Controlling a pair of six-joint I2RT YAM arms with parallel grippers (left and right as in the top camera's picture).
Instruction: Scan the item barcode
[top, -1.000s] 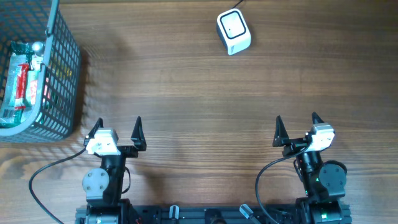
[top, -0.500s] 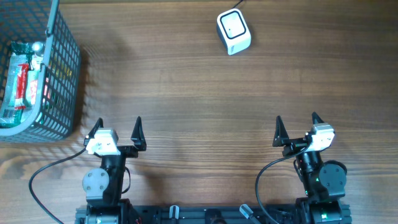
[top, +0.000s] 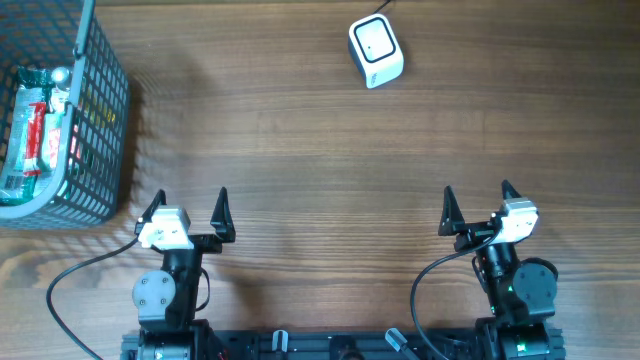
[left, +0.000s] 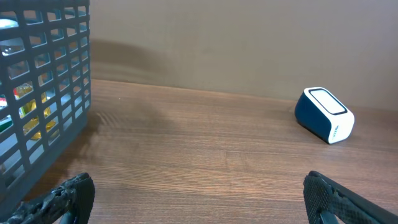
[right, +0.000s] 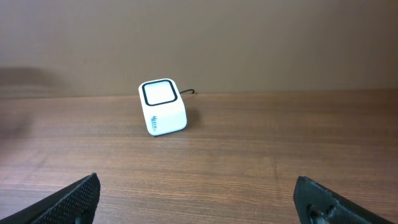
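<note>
A white barcode scanner (top: 375, 51) with a dark window sits at the far middle of the table; it also shows in the left wrist view as a scanner (left: 324, 114) at the right and in the right wrist view as a scanner (right: 162, 107). Packaged items (top: 35, 130) lie in a grey wire basket (top: 100, 110) at the far left. My left gripper (top: 188, 213) rests open at the near left, nothing between its fingers. My right gripper (top: 477, 206) stands open at the near right, also holding nothing.
The basket wall (left: 43, 106) fills the left of the left wrist view. A black cable (top: 385, 8) runs from the scanner off the far edge. Arm bases and cables lie along the near edge.
</note>
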